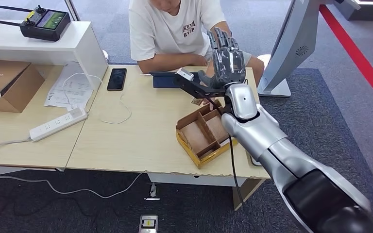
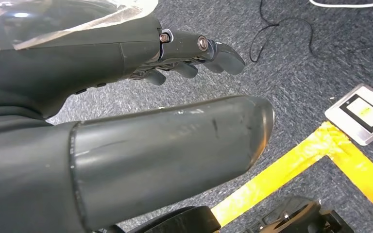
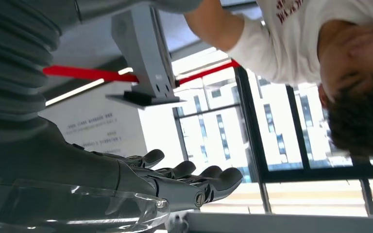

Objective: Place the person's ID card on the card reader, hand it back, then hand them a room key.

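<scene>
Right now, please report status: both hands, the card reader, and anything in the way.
Right hand raised open above the table, empty. Left hand hanging over the carpet, empty. Card reader in front of the person. Cardboard tray under the right forearm.

One person point(image 1: 175, 29) sits at the far side of the table point(image 1: 126, 141). Two robot hands are in sight: the right hand point(image 1: 226, 58), raised with fingers apart and holding nothing, and the left hand point(image 2: 184, 53), fingers loosely extended over the carpet. On the table lie one black phone point(image 1: 117, 78), one dark card reader point(image 1: 167, 80), one white power strip point(image 1: 58, 124), one sheet of paper point(image 1: 70, 87) and one divided cardboard tray point(image 1: 204, 136) with yellow edging. On the left stand one brown box point(image 1: 7, 85) and one remote controller point(image 1: 43, 22) with two antennas. One white stand point(image 1: 291, 48) rises on the right. One floor socket plate point(image 1: 148, 224) sits near.
</scene>
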